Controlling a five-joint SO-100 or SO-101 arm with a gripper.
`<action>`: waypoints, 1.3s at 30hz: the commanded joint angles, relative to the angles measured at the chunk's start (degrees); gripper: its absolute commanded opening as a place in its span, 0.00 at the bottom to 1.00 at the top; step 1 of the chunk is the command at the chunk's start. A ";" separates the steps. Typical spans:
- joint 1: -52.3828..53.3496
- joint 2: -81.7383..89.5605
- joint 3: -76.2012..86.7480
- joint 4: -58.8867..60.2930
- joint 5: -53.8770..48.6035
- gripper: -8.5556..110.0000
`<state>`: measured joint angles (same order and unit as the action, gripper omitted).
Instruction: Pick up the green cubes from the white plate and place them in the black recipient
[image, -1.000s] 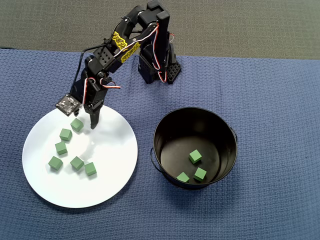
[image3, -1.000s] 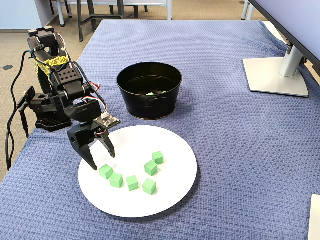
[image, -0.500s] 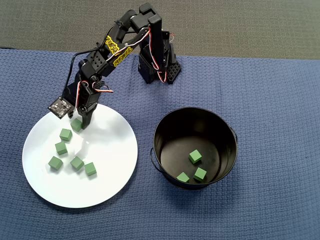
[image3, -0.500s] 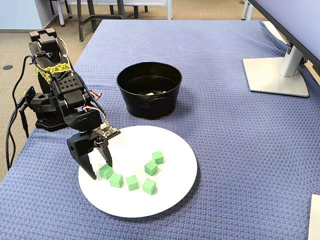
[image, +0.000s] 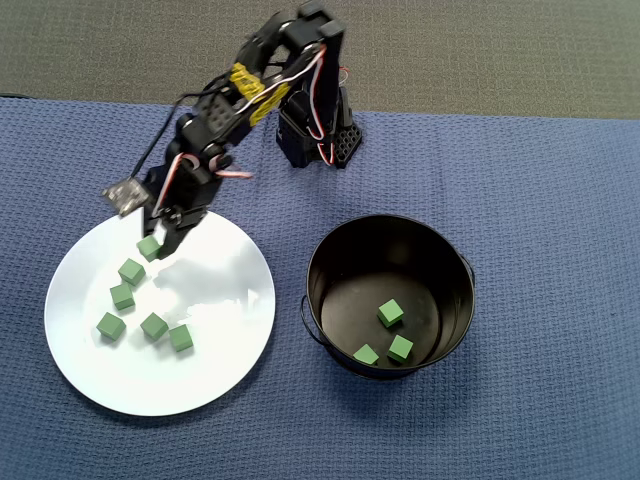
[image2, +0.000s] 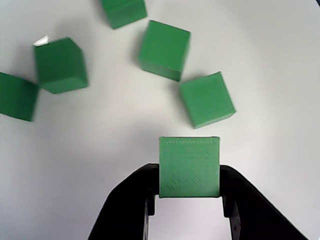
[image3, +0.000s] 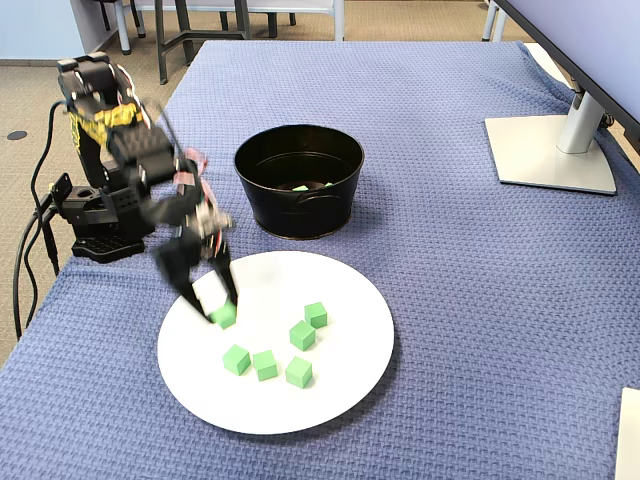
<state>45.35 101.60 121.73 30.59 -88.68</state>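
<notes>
My gripper (image2: 189, 176) is shut on one green cube (image2: 189, 166), its black fingers (image2: 137, 192) pressed against the cube's two sides. In the fixed view the gripper (image3: 220, 312) holds that cube (image3: 224, 316) just above the left part of the white plate (image3: 350, 290). Several more green cubes (image: 131, 270) lie on the plate (image: 220, 360) below it. The black recipient (image: 320, 250) stands to the right of the plate in the overhead view. Three green cubes (image: 390, 313) lie on its floor.
The arm's base (image: 310, 135) stands at the left edge of the blue cloth, with cables (image3: 30, 250) hanging at the table's left side in the fixed view. A monitor stand (image3: 550, 150) sits at the far right.
The jaws came down around the cube nearest the arm, closed on it and raised it a little off the plate. The other cubes have not moved.
</notes>
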 joint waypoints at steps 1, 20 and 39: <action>-6.77 18.63 -0.35 13.45 15.03 0.07; -52.47 24.79 -6.68 22.15 67.85 0.07; -36.12 26.19 -14.41 30.94 33.22 0.38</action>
<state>-2.81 127.18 110.92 61.00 -40.96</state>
